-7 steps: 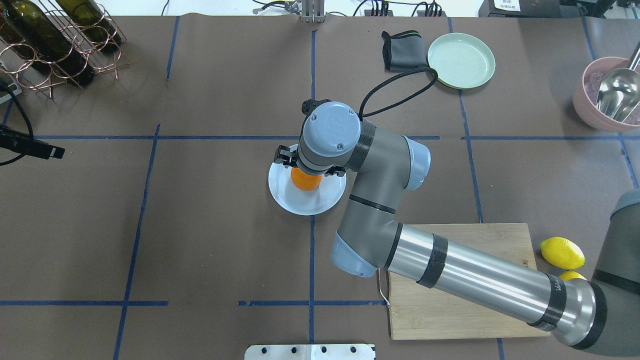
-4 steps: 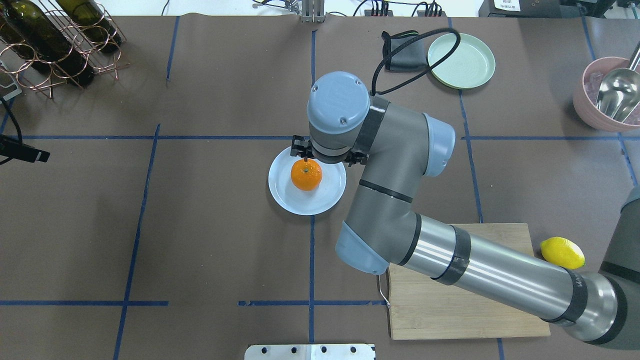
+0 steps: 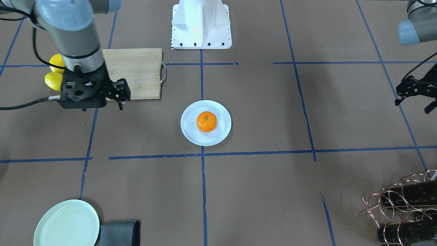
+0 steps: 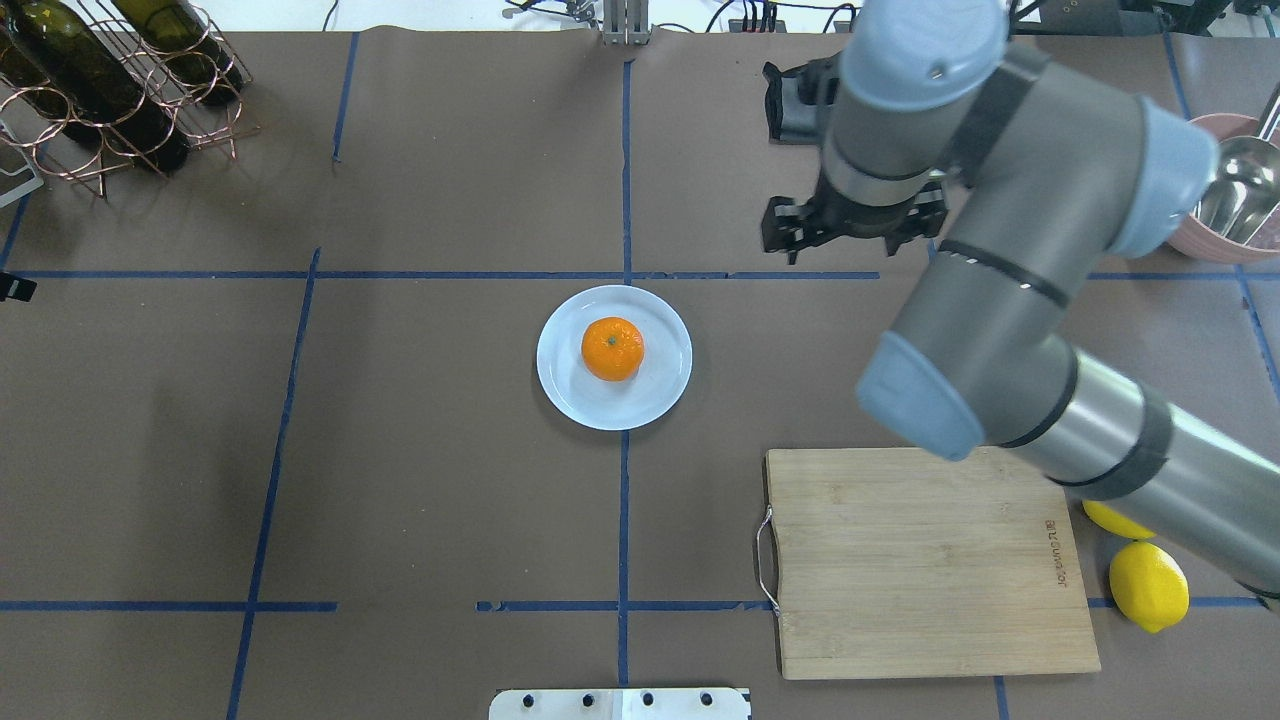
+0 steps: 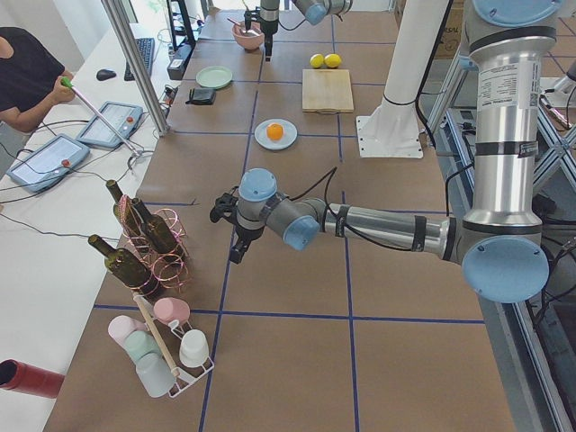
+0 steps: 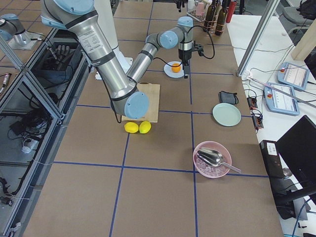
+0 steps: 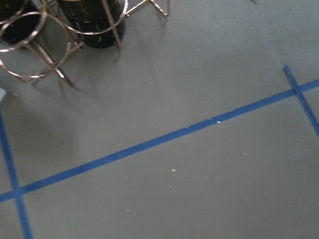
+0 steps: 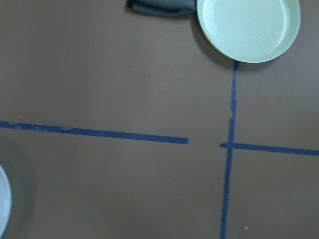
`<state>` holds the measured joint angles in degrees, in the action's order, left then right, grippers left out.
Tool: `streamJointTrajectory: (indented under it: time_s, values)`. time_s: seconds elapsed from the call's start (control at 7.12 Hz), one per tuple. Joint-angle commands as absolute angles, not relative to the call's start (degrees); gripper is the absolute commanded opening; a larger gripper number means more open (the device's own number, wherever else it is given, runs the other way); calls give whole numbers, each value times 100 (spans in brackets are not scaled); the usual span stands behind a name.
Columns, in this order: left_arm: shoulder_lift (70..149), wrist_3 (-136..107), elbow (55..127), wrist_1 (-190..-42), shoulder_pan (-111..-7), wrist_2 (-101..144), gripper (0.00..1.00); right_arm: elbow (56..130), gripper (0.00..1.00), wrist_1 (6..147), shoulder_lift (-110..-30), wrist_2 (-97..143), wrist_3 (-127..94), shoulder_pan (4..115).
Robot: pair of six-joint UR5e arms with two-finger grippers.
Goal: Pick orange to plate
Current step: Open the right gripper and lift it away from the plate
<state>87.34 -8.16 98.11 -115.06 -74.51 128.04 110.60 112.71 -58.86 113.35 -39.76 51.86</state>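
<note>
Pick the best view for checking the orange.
Overhead exterior: the orange sits unobstructed, centered on the plate, stem dot visible. Front-facing shows it about as well. Both side views show it small and distant. Wrist cameras miss it.

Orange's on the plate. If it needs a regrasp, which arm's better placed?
Right, probably. The right arm hangs its open jaws well nearer the plate holding the orange. The left arm has its jaws far off, toward the wine rack.
</note>
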Motion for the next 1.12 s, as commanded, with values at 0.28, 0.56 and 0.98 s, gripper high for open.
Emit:
streamJointTrajectory:
  time_s: [0.28, 0.56, 0.98]
  values:
    - [8763, 1035, 9633, -10093, -8357, 13110, 100, 11109, 100, 11241, -7256, 12575, -1203, 6940]
    - [8771, 1465, 9642, -9408, -8586, 13210, 100, 11092, 100, 11241, -7924, 13119, -189, 7617]
    - [8781, 2320, 9642, -8649, -8964, 13219, 100, 10777, 100, 11241, -8621, 13727, 1182, 8619]
